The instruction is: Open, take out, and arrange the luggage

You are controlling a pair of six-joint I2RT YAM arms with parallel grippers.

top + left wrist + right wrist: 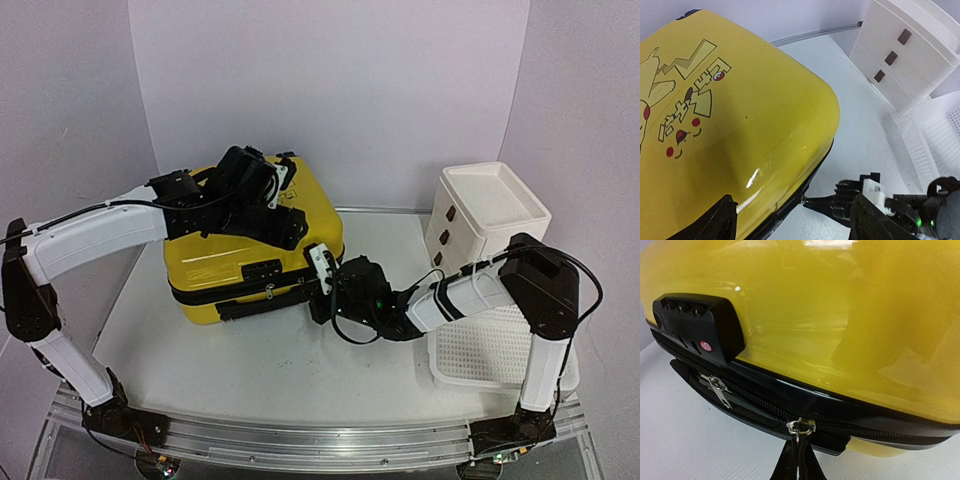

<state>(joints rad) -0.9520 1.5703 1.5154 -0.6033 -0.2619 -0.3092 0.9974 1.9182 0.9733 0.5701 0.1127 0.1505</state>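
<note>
Luggage (215,265) lies flat on the worktop (300,370), left of centre, cartoon lid up and lid down on the shell. White drawer cabinet (490,215) and perforated basket (500,355) stand close together on the right.

Right claw (798,455) is low at the case's near right corner, closed and pinching the zipper pull (800,426) on the black band. A second pull (717,387) hangs just below the lock block (697,327). We cannot tell how much of the zipper is already undone.

Left claw (792,222) hovers over the lid's right corner with its jaws wide apart, gripping nothing. We cannot tell whether it touches the lid.

We judge the step in hand to be opening, specifically running the zipper. Nothing is out of the case yet, so the task is early.

The next move calls for drawing the pull along the band and round the corner, keeping the pinch square so the small tab does not slip. The left claw will likely need to press on the lid so the case does not slide or swing on the worktop.
</note>
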